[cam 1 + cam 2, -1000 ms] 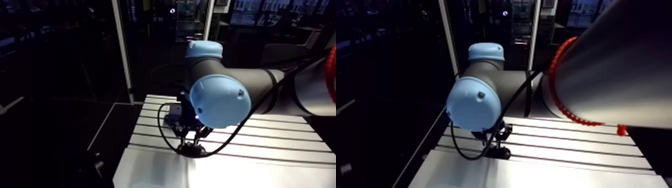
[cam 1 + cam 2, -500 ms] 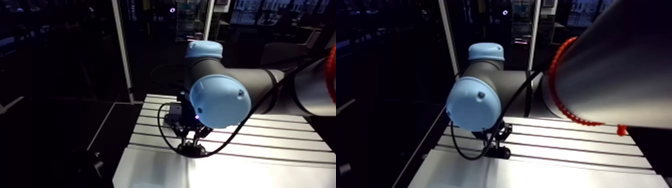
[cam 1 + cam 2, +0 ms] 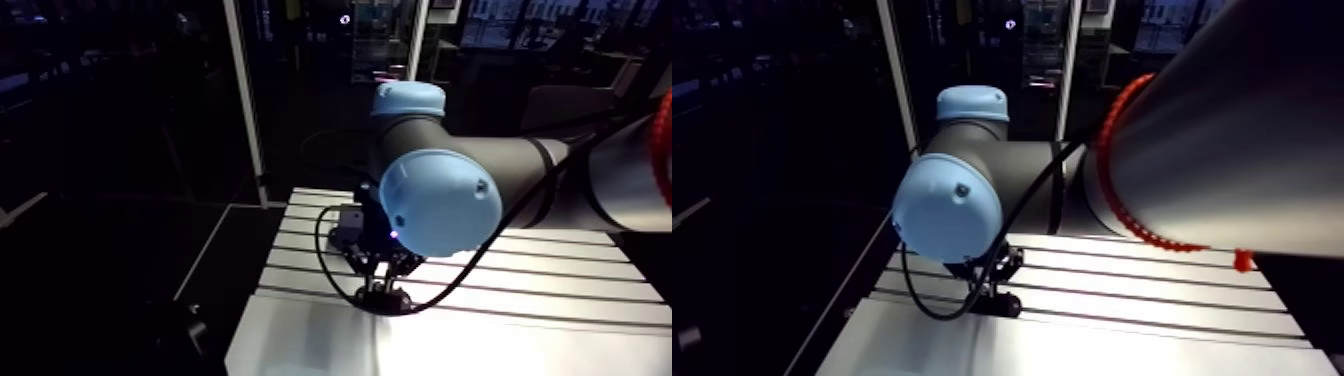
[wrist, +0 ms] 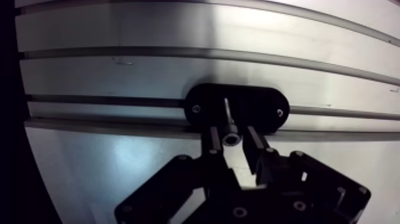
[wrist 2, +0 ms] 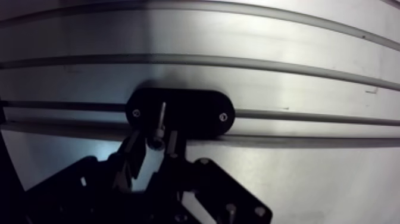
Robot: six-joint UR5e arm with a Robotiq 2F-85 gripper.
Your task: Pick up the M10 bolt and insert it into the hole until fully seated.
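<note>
Worktop: slotted aluminium worktop, long grooves running across it and a smooth stretch on the claw's side of the last groove; the room behind was dim.
Fixture: a black oval plate lay across one groove, nearer the worktop's dark side edge than its middle, with a small screw at each end. The hole did not show against the black.
Bolt: the M10 bolt stood over the plate, socket head toward the wrist, shank pointing down at a spot between one end screw and the plate's middle. Whether its tip had entered the hole could not be told.
Claw: the claw was drawn in to a narrow gap, its two fingers standing either side of the bolt's head without pinching it; it held nothing.
Step in hand: insertion, by my reading, with seating not yet done, since much of the shank showed above the plate.
Doing it well: the shank wanted keeping square to the plate and the descent slow, straight along the bolt's own axis. Any tilt would likely catch the tip on the hole's rim. Because the fingers stood beside the head, they would probably meet the plate before the head sat flush, so a press from above might be needed.
Open room: no other object showed near the plate. The worktop's side edge was the nearest limit, and the plate's end screws flanked the fingers.
</note>
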